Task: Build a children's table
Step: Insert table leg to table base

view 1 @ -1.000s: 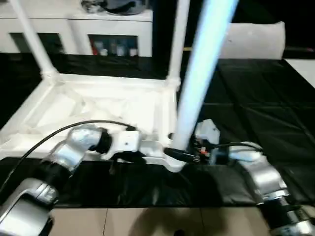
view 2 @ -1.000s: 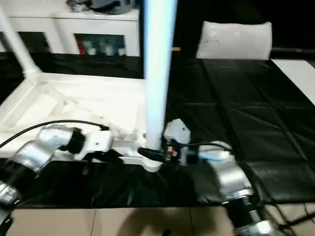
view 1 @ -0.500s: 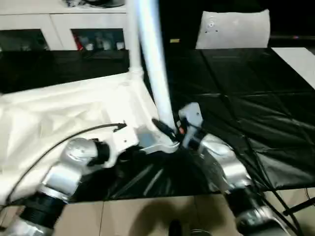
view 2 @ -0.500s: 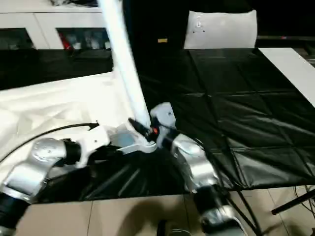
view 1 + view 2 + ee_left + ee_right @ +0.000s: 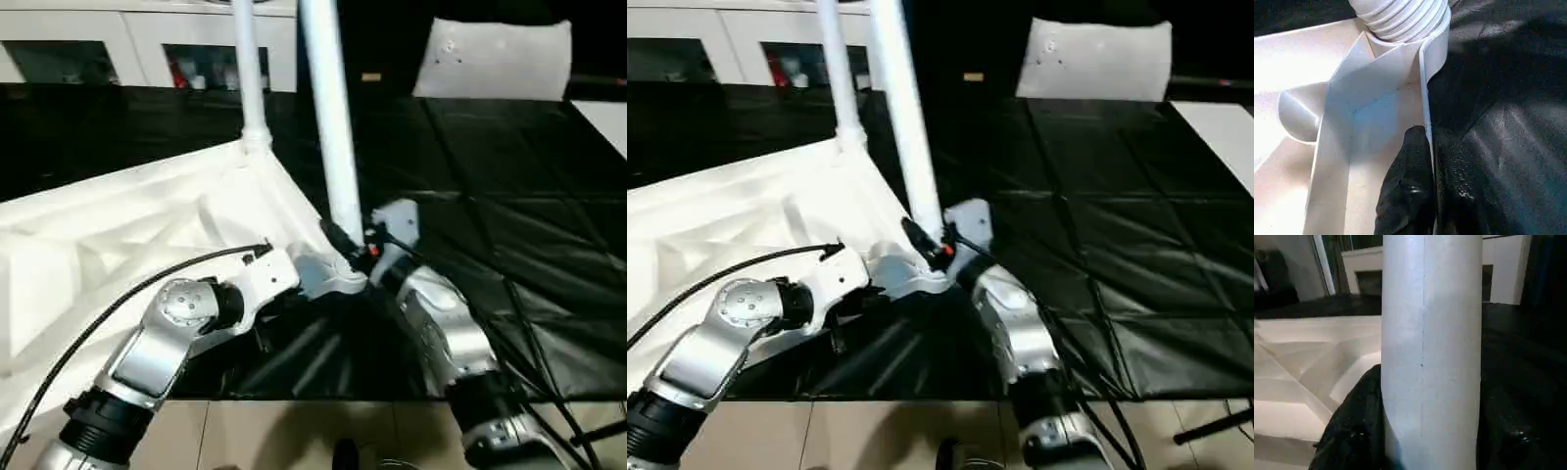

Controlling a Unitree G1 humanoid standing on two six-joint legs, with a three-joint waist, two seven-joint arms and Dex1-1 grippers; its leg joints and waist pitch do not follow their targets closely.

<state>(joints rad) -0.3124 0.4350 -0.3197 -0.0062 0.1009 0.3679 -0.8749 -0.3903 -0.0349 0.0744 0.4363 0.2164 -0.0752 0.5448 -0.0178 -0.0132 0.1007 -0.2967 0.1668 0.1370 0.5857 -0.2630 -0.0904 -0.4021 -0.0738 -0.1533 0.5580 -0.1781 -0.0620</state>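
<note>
Showing white: tabletop (image 5: 147,225), ribbed underneath, and both legs (image 5: 331,117). Lying under it, black sheet (image 5: 509,196) creased in squares. Gripping with black fingers (image 5: 1408,196), silver forearms (image 5: 157,352).

Head pair down over table top (image 5: 147,225); wrists close on leg (image 5: 1430,347)

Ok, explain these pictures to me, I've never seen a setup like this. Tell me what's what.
This is a humanoid robot with two silver arms. Two pictures come from cameras on its head, looking down; two come from cameras on its wrists. On black sheeting lies a white children's table top, upside down, ribs showing. One leg already stands in a far corner. The right gripper is shut on a second leg, upright at the near corner socket. The left gripper clamps the top's rim beside it. A white cabinet stands behind.
</note>
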